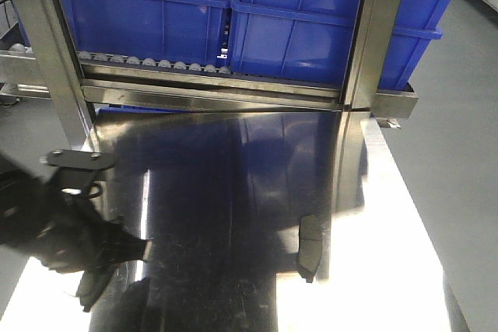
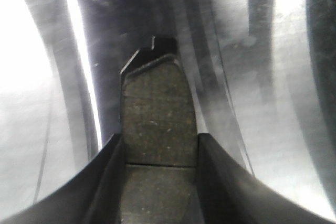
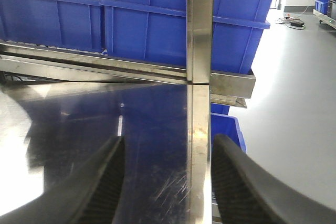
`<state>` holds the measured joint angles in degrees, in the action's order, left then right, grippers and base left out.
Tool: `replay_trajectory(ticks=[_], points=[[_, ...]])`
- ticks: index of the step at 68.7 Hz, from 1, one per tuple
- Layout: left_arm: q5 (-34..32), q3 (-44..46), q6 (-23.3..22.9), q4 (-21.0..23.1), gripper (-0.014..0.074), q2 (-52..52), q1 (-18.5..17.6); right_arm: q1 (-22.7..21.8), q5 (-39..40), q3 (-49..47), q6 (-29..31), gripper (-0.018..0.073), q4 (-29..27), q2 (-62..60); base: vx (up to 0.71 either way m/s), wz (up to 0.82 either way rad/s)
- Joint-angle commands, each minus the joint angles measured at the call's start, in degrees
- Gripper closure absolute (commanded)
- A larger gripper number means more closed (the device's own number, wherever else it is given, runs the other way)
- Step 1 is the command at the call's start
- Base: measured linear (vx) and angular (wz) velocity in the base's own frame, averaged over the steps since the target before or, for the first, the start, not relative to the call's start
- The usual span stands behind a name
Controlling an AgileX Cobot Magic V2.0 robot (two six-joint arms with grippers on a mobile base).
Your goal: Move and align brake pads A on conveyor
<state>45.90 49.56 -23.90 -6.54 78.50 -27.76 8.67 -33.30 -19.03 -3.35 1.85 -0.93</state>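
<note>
Left gripper (image 2: 160, 140) pinches one brake pad A (image 2: 157, 98) flat between its fingers, tab end ahead of the tips; right gripper (image 3: 168, 140) spread, empty; best to carry pad level, grip firm (conveyor in view), then lay it down square.

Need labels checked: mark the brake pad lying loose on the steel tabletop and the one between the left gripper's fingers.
loose brake pad (image 1: 309, 248), front-facing view, middle of its dark face.
held brake pad (image 2: 157, 114), left wrist view, friction face above the groove.
</note>
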Motion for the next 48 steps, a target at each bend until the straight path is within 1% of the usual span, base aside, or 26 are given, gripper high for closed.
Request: replay_trajectory(ticks=[1, 21, 32, 38, 48], points=[[-2.72, -2.19, -2.72, -2.73, 0.0603, -9.33, -0.13, -0.01, 4.01, -1.47, 0.47, 0.0199, 0.53, 0.90, 0.00, 0.00], [-3.06, -11.25, -2.72, -2.93, 0.0603, -32.76, -0.13, -0.01, 4.01, -1.47, 0.47, 0.0199, 0.53, 0.90, 0.00, 0.00], [-1.22, -15.10, -2.72, -4.08, 0.0603, -44.89, -0.13, -0.01, 4.01, -1.47, 0.47, 0.0199, 0.53, 0.90, 0.00, 0.00], [0.76, -16.51, -2.64, -4.54, 0.0603, -50.14, -0.13, -0.01, 4.01, -1.47, 0.47, 0.0199, 0.53, 0.90, 0.00, 0.00], [1.20, -18.27, -2.45, -5.69, 0.0603, -57.42, -0.13, -0.01, 4.01, -1.47, 0.47, 0.0199, 0.53, 0.90, 0.00, 0.00]])
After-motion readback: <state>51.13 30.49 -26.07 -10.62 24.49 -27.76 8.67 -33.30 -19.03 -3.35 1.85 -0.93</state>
